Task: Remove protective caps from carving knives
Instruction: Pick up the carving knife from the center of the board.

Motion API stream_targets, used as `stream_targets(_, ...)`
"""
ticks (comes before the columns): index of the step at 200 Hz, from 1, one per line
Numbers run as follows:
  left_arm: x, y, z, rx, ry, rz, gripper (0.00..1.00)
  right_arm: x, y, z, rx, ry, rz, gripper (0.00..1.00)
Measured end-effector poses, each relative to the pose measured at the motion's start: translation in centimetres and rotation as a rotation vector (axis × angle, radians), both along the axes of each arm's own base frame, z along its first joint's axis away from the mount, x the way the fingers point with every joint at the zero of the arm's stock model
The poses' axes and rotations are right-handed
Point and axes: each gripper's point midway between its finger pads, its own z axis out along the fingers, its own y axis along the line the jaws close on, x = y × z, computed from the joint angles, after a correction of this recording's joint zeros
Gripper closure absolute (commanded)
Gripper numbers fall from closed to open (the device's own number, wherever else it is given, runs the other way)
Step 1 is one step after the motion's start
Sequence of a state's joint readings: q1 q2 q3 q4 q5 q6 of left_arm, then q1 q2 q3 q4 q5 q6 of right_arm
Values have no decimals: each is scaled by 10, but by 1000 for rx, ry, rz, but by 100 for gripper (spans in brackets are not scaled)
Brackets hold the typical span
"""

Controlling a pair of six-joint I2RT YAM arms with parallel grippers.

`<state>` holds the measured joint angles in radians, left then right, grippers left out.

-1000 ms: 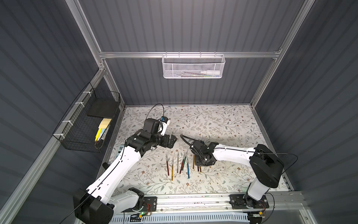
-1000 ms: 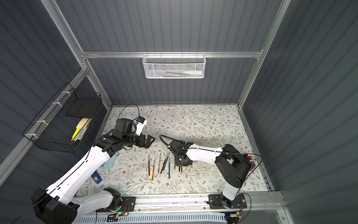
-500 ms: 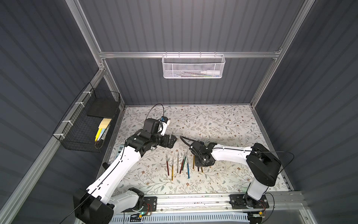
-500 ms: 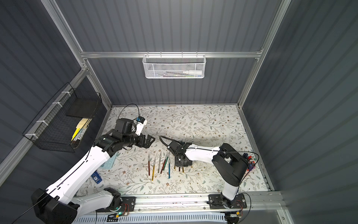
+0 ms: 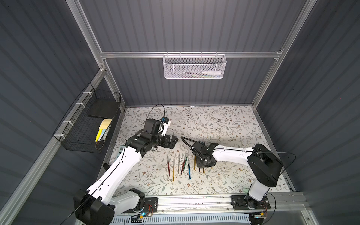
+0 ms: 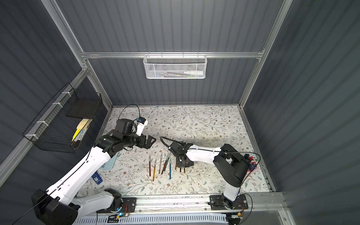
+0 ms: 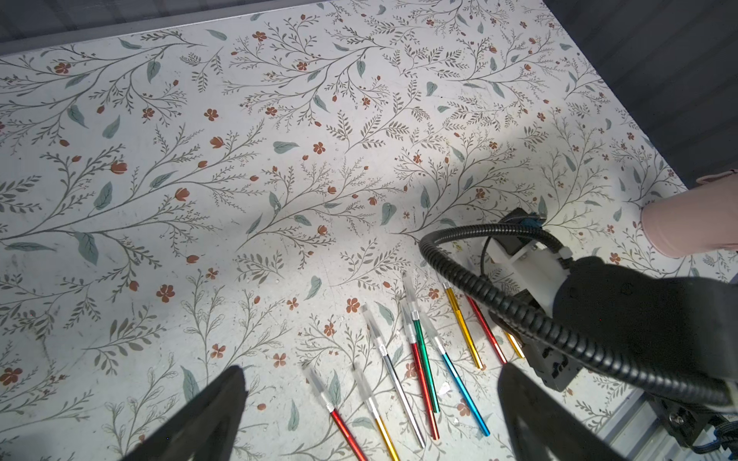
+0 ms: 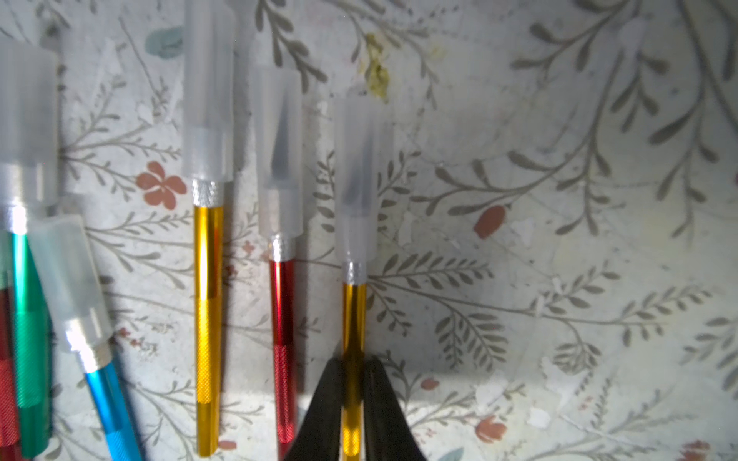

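Several carving knives [image 5: 183, 165] lie side by side near the table's front, in both top views [image 6: 163, 165]. Each blade end wears a clear protective cap. In the right wrist view my right gripper [image 8: 353, 383] is shut on the handle of the gold knife [image 8: 354, 315] at the right end of the row. That knife lies on the table with its cap [image 8: 359, 175] on, beside a red knife [image 8: 282, 319]. My left gripper [image 7: 371, 371] hangs open and empty above the row's left side [image 5: 174, 141]. A red knife [image 7: 347, 429] and a silver one [image 7: 399, 387] lie below it.
A black wire basket [image 5: 91, 124] with yellow pens hangs on the left wall, and a white mesh basket [image 5: 193, 67] on the back rail. A small blue item [image 6: 96, 178] and a teal object [image 6: 111, 163] lie by the left arm.
My right gripper has shifted slightly left and its jaws have closed onto the gold knife's handle. The left arm has stayed where it was.
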<state>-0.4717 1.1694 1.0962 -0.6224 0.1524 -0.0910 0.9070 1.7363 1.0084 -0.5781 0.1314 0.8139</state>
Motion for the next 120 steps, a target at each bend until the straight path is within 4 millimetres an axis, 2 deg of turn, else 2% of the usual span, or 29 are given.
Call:
stream_targets(37, 1, -11, -2, -57, 37, -14, 1, -5, -7, 5, 29, -36, 40, 86)
stream_targets(78, 3, -22, 0, -135, 74, -13, 2, -2, -9, 27, 99, -94, 96, 86)
stream_targets(96, 4, -34, 2, -205, 100, -24, 5, -2, -14, 37, 141, -114, 107, 86)
stream_targets(120, 9, -52, -14, -300, 176, -33, 5, -2, -23, 52, 200, -136, 112, 86)
